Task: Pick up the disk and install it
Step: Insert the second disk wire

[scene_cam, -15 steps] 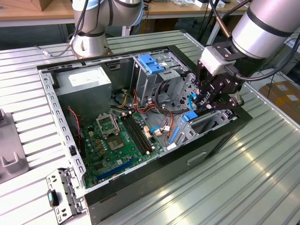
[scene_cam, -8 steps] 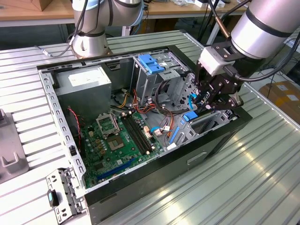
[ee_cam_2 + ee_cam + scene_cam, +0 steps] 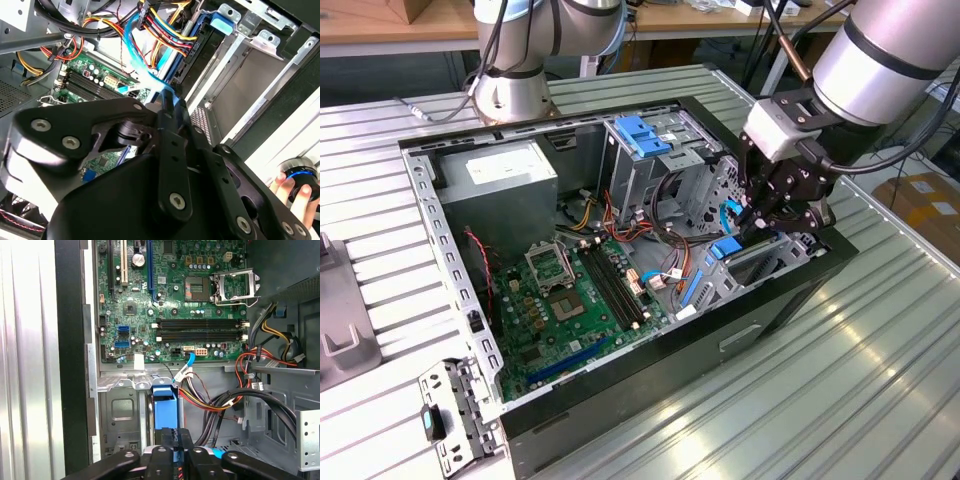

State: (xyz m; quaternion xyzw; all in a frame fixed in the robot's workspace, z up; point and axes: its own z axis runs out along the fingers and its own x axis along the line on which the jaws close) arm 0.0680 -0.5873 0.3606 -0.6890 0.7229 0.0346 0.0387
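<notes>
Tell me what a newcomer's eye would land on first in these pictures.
First, the open computer case on the ribbed metal table, its green motherboard exposed. Next, the black gripper reaching into the case at the exterior view's right, closed on a light-blue cable amid coloured cables.

Silver-grey arm [image 3: 880, 50] with black joint band, black linkage gripper [image 3: 760, 215], silver screws, black cables
</notes>
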